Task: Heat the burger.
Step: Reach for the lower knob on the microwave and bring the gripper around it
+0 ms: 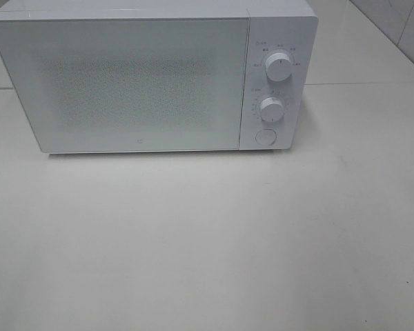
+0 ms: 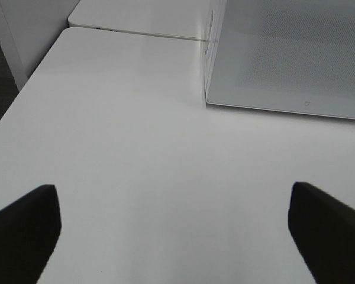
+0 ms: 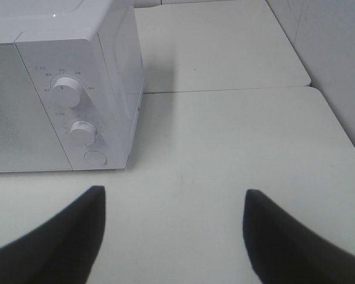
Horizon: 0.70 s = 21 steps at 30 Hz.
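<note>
Seen from high up, the white microwave (image 1: 138, 83) stands at the back of the pale worktop (image 1: 207, 241) with its door (image 1: 124, 79) shut. That view leaves out both my hands. My left wrist view catches only the door's lower left corner and the worktop beside it. My right wrist view takes in the control panel: upper knob (image 3: 65, 90), lower knob (image 3: 82, 131) and round button (image 3: 95, 158). My left hand (image 2: 171, 190) is above the worktop, spread wide and empty. My right hand (image 3: 174, 192) is also open, holding nothing, and points toward the microwave's right front corner. The burger shows in no view, and the dotted door window hides the inside.
</note>
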Motion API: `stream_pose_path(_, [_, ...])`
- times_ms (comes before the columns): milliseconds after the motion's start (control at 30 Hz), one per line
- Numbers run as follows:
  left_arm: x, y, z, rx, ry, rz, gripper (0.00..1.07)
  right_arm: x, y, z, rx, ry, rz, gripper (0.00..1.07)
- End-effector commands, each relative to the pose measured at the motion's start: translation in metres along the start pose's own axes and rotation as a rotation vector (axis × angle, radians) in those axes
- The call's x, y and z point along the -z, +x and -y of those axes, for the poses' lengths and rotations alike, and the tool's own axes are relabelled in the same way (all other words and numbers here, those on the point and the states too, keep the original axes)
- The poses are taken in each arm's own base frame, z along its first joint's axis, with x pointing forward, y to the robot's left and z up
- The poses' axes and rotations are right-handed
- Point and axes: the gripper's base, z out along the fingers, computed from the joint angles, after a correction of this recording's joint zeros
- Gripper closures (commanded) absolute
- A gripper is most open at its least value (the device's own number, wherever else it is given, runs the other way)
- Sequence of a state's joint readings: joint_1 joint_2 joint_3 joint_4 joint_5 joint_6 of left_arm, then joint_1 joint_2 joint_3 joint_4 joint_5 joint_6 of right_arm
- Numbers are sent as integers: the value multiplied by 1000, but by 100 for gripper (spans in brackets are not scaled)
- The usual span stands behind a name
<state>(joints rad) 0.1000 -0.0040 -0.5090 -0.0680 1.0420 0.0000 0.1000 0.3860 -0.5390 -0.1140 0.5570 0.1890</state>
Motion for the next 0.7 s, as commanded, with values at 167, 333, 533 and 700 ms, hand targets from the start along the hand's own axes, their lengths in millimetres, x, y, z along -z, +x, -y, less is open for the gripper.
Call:
stream_pose_path(167, [2, 2, 1, 6, 6, 25, 6, -26, -12, -3, 8, 0, -6, 20])
stream_pose_path(333, [2, 2, 1, 6, 6, 25, 6, -55, -18, -7, 18, -14, -12, 25])
stream_pose_path(533, [2, 2, 1, 6, 6, 25, 6, -82, -19, -8, 59, -9, -45, 29])
stream_pose_path(700, [2, 2, 1, 6, 6, 25, 6, -105, -18, -11, 44, -26, -60, 31])
